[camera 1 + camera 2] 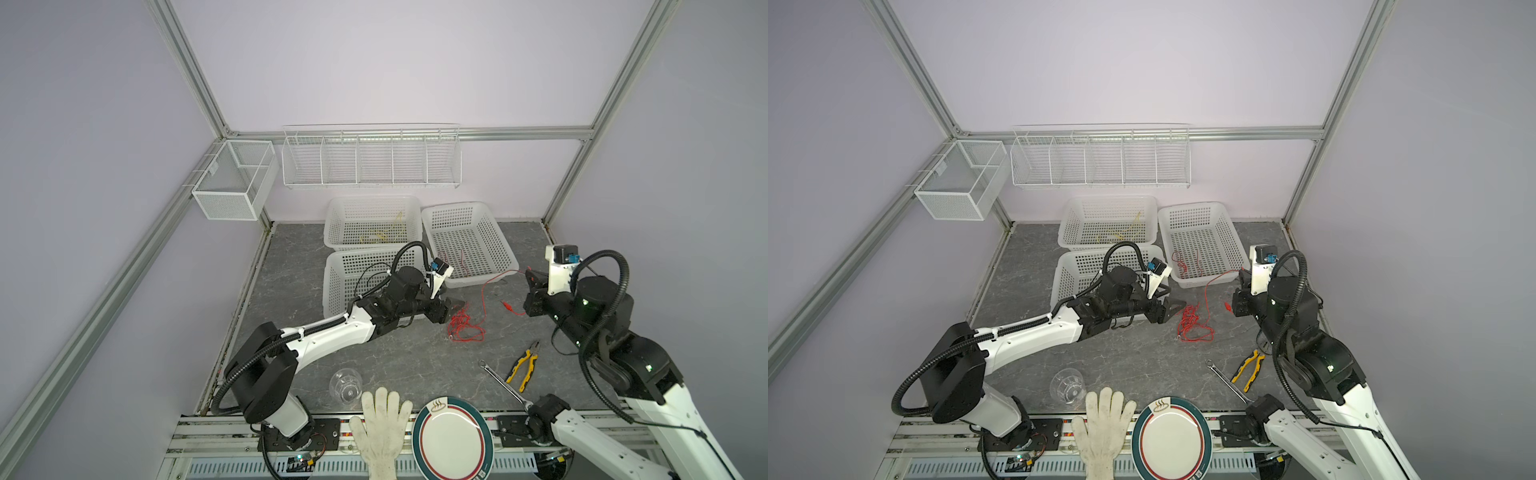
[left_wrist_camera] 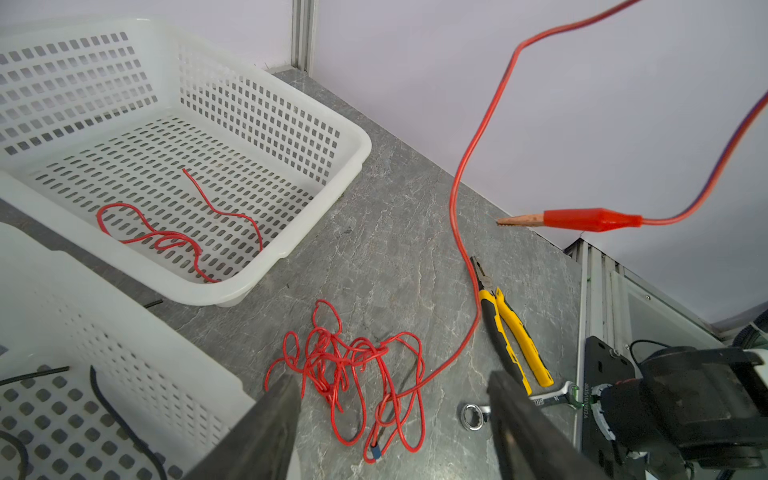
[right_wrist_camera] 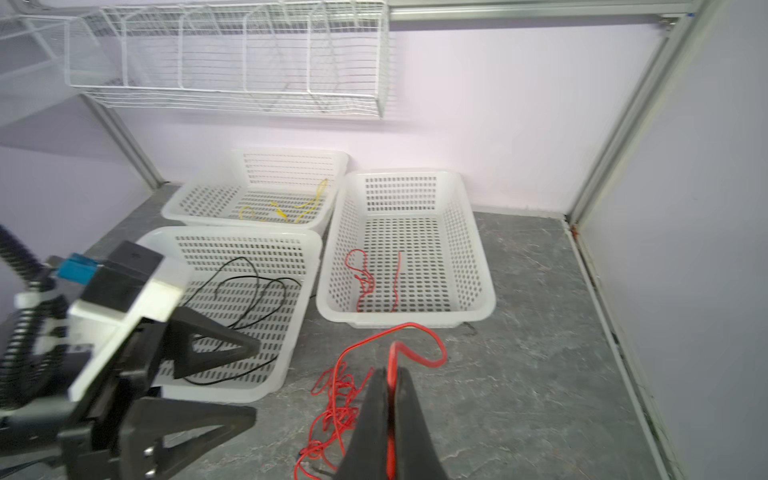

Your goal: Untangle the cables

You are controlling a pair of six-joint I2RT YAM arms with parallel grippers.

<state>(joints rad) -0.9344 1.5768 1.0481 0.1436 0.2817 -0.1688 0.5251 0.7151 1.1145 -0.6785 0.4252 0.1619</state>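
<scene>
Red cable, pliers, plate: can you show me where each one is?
Red cable [image 1: 459,322]: in a top view, on its tangled heap.
Pliers [image 2: 519,332]: left wrist view, on a yellow handle.
Plate [image 1: 451,442]: in a top view, on its white middle.

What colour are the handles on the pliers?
Yellow and black; the pliers show best in the left wrist view.

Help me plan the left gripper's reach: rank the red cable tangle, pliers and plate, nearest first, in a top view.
1. The red cable tangle, just beside the left gripper.
2. The pliers, farther toward the right arm.
3. The plate, at the table's front edge.
</scene>
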